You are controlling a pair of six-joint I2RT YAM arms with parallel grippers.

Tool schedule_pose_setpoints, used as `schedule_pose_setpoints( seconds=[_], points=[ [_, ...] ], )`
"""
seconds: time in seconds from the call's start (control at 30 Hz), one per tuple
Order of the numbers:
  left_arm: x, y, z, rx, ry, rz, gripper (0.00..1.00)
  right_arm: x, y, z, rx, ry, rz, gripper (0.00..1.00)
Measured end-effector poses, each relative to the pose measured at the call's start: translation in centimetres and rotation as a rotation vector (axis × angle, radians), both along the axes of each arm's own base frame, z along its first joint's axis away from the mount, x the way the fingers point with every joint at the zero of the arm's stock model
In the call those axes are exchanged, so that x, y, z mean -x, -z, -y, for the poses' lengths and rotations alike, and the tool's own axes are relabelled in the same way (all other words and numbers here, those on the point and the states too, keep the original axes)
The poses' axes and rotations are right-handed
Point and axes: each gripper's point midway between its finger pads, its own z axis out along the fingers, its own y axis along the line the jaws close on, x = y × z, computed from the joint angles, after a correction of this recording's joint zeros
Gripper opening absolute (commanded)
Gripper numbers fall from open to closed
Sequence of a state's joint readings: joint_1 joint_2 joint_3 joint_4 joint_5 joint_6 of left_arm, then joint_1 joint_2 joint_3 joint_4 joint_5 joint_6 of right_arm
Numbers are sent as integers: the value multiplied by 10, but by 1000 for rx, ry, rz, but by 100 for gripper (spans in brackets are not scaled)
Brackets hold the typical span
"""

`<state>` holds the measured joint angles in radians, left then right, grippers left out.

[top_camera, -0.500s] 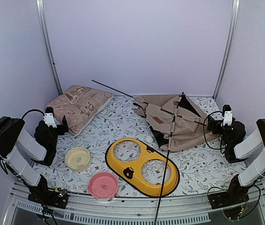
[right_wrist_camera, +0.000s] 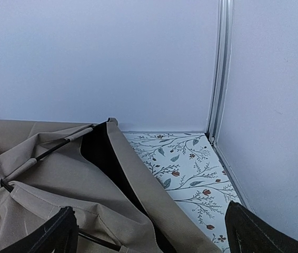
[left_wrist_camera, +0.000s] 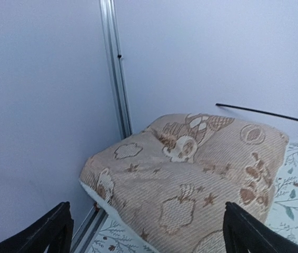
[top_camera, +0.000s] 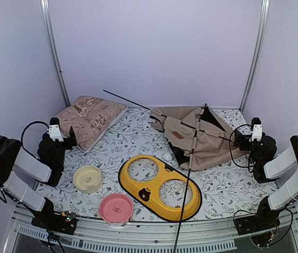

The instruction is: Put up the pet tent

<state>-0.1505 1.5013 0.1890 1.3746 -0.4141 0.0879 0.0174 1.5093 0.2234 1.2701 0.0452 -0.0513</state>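
Observation:
The pet tent (top_camera: 199,136) lies collapsed at the back right of the mat, a crumpled heap of beige fabric with thin black poles. One pole (top_camera: 183,208) runs out past the front edge and another sticks out toward the back left. A small brown label (top_camera: 176,135) and a white pom-pom (top_camera: 167,156) show on its near side. My right gripper (top_camera: 237,139) stands open just right of the tent, touching nothing; in the right wrist view its fingers (right_wrist_camera: 57,232) frame the tent fabric (right_wrist_camera: 59,179). My left gripper (top_camera: 71,139) is open beside the pillow, holding nothing.
A tan patterned pillow (top_camera: 88,118) lies at the back left and fills the left wrist view (left_wrist_camera: 191,179). A yellow two-hole feeder tray (top_camera: 159,196), a cream bowl (top_camera: 88,178) and a pink bowl (top_camera: 116,207) sit along the front. White walls and metal posts close the sides.
The left arm's rear links have sunk a little lower and outward; its gripper has barely shifted. The right arm and the tent look the same.

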Motion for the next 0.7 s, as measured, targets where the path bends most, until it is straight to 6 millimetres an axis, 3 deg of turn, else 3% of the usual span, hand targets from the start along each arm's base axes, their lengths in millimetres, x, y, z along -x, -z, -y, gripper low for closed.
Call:
schedule_pose_setpoints(
  seconds=[0.1,0.2,0.27,0.33,0.4,0.5,0.6,0.7],
  points=[
    [-4,-39,33,-23,67,46,99,3,-11,5,-11,31,11,99],
    [-19,-100,71,9,188,100,100,5,-36,3,-23,56,40,99],
    [-22,-145,94,41,270,137,100,8,-62,-1,-66,51,76,99],
    [-20,-176,113,76,345,144,100,11,-94,-7,-116,30,117,99],
    [-18,-191,129,104,407,111,100,16,-126,-18,-158,1,151,99],
    [-13,-196,158,143,508,10,99,28,-163,-54,-206,-91,170,99],
    [2,-189,185,168,616,-88,100,46,-176,-110,-235,-237,118,99],
    [26,-183,209,195,731,-169,99,64,-171,-161,-234,-359,18,99]
  ],
)
